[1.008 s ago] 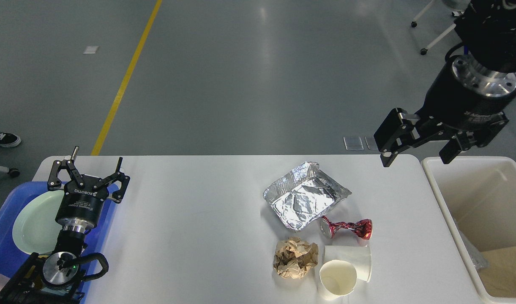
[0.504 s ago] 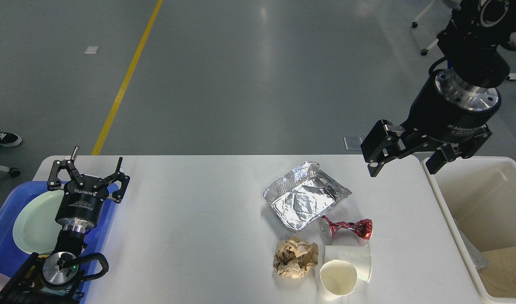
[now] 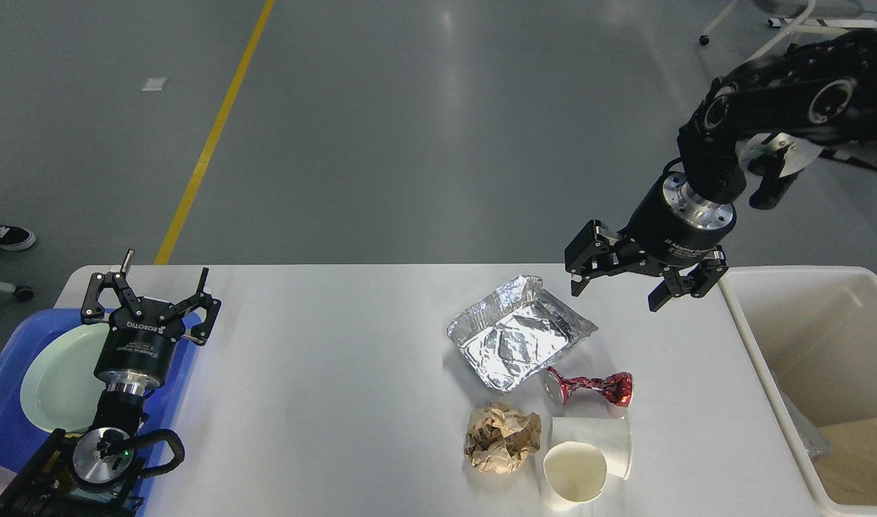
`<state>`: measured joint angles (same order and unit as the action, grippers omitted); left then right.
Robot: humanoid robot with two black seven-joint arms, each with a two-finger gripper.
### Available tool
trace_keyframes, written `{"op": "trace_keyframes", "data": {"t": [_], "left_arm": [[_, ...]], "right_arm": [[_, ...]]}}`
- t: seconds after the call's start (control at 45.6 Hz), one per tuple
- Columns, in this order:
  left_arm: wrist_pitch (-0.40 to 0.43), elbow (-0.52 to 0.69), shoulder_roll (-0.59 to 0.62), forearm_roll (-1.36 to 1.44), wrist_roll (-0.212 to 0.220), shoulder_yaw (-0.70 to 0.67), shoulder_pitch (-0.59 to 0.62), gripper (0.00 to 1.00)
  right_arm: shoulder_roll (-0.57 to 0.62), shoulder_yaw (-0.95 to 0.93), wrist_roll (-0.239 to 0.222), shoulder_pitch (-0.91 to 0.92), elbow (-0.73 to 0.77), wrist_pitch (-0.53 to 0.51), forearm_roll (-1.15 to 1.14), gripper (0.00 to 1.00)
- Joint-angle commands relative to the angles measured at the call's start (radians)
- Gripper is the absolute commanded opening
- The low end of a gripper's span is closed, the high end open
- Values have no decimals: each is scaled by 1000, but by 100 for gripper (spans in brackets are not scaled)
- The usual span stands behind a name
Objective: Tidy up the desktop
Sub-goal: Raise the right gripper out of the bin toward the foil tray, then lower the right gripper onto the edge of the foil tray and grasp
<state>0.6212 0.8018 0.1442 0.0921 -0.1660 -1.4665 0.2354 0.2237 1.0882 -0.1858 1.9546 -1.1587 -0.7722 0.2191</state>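
Both sets of jaws stand spread and hold nothing. On the right arm, the right gripper [image 3: 636, 281] hangs above the far right part of the counter [image 3: 323, 402], the white desktop that fills the near half of the view, its fingers pointing down and apart; it sits just to the right of and beyond a crumpled foil tray [image 3: 517, 332] without touching it. On the left arm, the left gripper [image 3: 149, 301] points away from the robot at the counter's left edge, its fingers wide apart over the far rim of a blue tray [image 3: 7, 402]; a pale green plate [image 3: 57, 380] lies in that tray, partly hidden by the arm. The foil tray rests open side up, right of the counter's middle. Just nearer than it, a crushed red can [image 3: 589, 388] lies on its side. Nearer still, a ball of crumpled brown paper [image 3: 501, 438] sits to the left of two white paper cups: one [image 3: 573, 475] with its mouth facing up toward the camera, the other [image 3: 596, 434] lying on its side right behind it and touching it. A cream bin [image 3: 761, 337] stands against the counter's right edge, with some tan material [image 3: 858, 459] in its near end. Beyond the counter, grey floor [image 3: 409, 129] carries a yellow line [image 3: 212, 136].
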Motion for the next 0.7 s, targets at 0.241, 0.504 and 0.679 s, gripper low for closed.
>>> {"op": "trace_keyframes", "data": {"t": [0.241,0.504,0.679], "left_arm": [[0,0,0,0,0,0,1,96],[0,0,0,0,-1,0,1,96],[0,-1,0,0,-1,0,1,96]], "right_arm": [[-69,-11,2,-390,254,264,190,97],[-126,-198,2,-618,416,441,194,99],[-178,-222,2,-709,493,542,187,99]]}}
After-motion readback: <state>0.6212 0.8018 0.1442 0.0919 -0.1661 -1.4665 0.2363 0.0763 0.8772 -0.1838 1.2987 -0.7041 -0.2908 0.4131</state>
